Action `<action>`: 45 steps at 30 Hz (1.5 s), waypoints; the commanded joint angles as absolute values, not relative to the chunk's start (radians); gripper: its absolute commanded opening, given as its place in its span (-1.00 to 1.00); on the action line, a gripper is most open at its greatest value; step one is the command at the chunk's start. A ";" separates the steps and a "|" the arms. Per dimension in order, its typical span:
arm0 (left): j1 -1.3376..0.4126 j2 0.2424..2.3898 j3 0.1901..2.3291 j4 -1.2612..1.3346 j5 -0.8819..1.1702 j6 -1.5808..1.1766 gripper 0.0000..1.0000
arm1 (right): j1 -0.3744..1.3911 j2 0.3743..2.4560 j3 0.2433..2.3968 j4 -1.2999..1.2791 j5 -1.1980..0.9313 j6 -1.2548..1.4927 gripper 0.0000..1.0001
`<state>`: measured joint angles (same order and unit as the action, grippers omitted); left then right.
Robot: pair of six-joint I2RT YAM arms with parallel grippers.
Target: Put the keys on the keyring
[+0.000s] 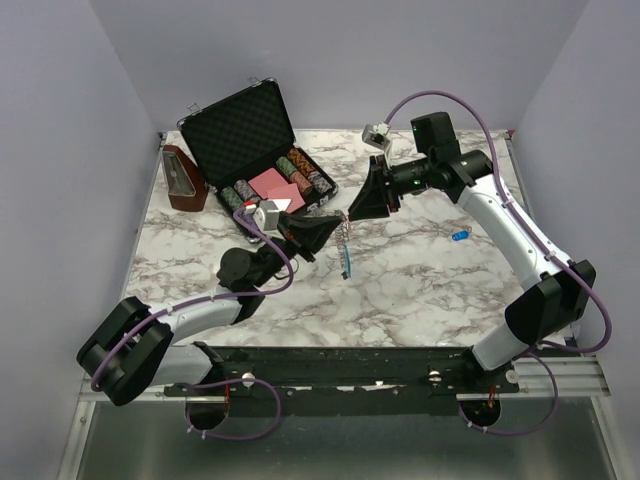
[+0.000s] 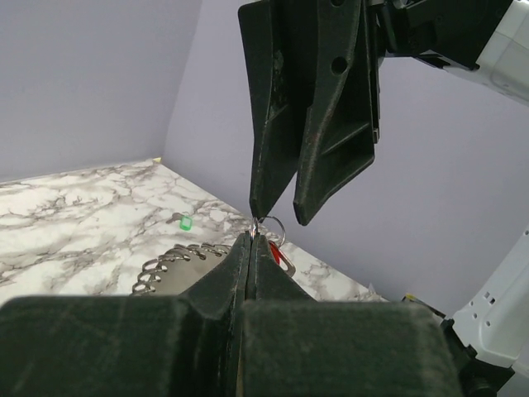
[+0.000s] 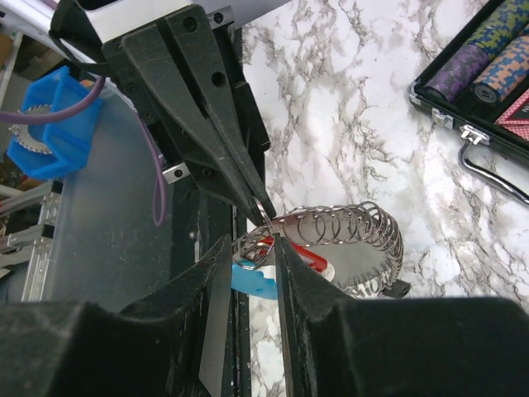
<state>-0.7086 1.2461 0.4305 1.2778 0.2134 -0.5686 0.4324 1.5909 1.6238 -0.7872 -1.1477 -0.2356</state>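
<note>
Left gripper (image 2: 250, 241) is closed tight, its two jaws pressed flat together, and at their very tip it pinches the small wire ring (image 2: 281, 225) at one end of the keyring (image 3: 355, 223). From that pinch the silver coil of the keyring curves away and hangs in the air between the two arms, above the marble table (image 1: 420, 290), with its blue section dangling lowest. Right gripper (image 3: 252, 241) faces the left one tip to tip, and its jaws stand partly apart, one on each side of the wire ring; one finger touches the ring or comes very close to it, and nothing shows as clamped between them. The red key (image 3: 302, 252) sits right at the meeting point, just beside the ring and against the first turns of the coil (whether it is threaded onto the ring cannot be told from these views). The blue key (image 1: 460, 236) lies flat on the table, well apart from the keyring, to the left of and below the right arm's forearm. At the back left of the table stands an open black case (image 1: 240, 135) with rows of poker chips (image 3: 467, 70) inside. A small green piece (image 2: 186, 222) lies on the marble beyond the coil in the left wrist view.
</note>
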 commanded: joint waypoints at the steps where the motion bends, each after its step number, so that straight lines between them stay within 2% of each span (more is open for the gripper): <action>1: -0.709 1.224 0.454 1.583 0.199 -0.561 -1.00 | 0.431 1.578 1.611 -0.741 -1.080 -0.190 -0.30; 8: -0.709 1.227 0.459 1.586 0.207 -0.563 -1.00 | 0.431 1.588 1.595 -0.721 -1.074 -0.160 -0.62; 13: -0.709 1.226 0.457 1.583 0.210 -0.557 -1.00 | 0.430 1.592 1.595 -0.719 -1.077 -0.155 -0.95; 17: -0.707 1.221 0.460 1.578 0.212 -0.545 -1.00 | 0.431 1.588 1.577 -0.718 -1.081 -0.146 -0.99; 33: -0.703 1.224 0.474 1.580 0.230 -0.545 -1.00 | 0.431 1.578 1.503 -0.640 -1.078 -0.060 -0.98; 45: -0.695 1.216 0.462 1.554 0.241 -0.545 -1.00 | 0.390 1.548 1.577 -0.652 -1.094 -0.060 -0.34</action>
<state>-0.7029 1.2453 0.4366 1.2785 0.2207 -0.5499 0.4248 1.5909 1.5211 -0.6456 -1.0885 -0.0532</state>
